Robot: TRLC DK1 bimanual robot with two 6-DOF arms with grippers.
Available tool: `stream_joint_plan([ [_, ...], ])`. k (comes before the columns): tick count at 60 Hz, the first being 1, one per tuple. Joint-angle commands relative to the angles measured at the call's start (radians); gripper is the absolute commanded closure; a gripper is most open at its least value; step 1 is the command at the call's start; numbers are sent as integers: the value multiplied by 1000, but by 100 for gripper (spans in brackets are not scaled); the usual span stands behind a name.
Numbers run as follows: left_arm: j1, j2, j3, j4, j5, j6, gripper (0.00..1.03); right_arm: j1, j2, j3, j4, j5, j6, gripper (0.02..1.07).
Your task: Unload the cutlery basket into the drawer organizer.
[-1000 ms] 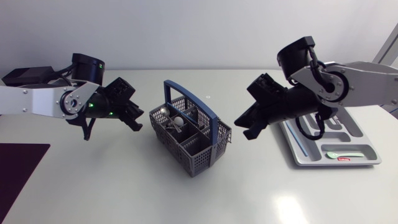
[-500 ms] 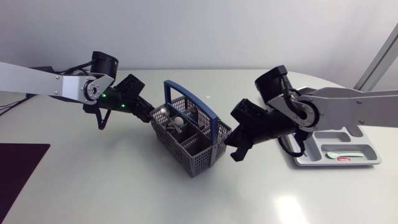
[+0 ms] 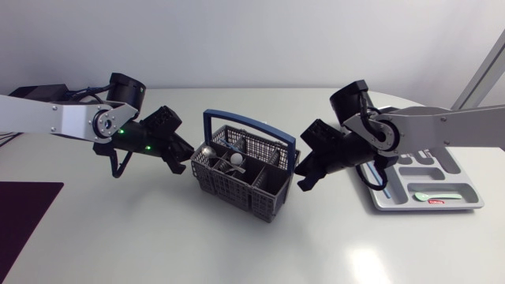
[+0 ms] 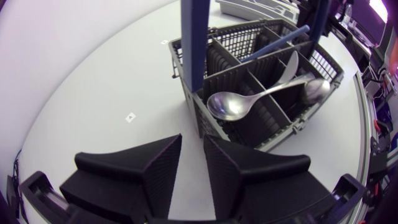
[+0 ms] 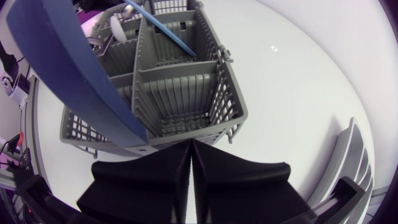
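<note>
Grey cutlery basket [image 3: 243,170] sits on the surface [image 3: 158,237] between two low arms: left gripper [image 3: 175,150] at one end, fingers a slit apart and empty, right gripper [image 3: 304,175] at the other, fingers pressed together on nothing. The left wrist view shows two spoons [image 4: 231,104] across its compartments; the head view, the drawer organizer [image 3: 442,208] beside the right arm.

So the cutlery basket [image 3: 237,183] sits about mid-surface [image 3: 158,244]. The left gripper [image 3: 183,158] is just beside the basket's left end, and the right gripper [image 3: 304,177] is just beside its right end, fingers pointing at the end wall; can't tell if they touch it. Inside the basket, a spoon [image 4: 233,106] lies across the dividers at the left-gripper end. The drawer organizer [image 3: 426,208] is off to the basket's right, past the right gripper, with a small spoon [image 3: 434,196] in its front slot. A mat [image 3: 24,221] lies well left of the basket.
</note>
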Motion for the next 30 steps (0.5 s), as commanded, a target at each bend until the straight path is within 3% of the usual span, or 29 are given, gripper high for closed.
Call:
stream_joint_plan([
  [1,-41,-43,-72,-32,40,27,73,2,28,58,44,-21,-2,101],
  [17,-57,-172,-187,-32,31,36,73,11,88,109,65,-20,-20,101],
  [26,-43,-277,-223,-2,-75,45,68,2,80,95,70,-10,-19,100],
  [30,-46,-363,-262,53,-121,45,59,-10,60,66,75,-6,-31,79],
])
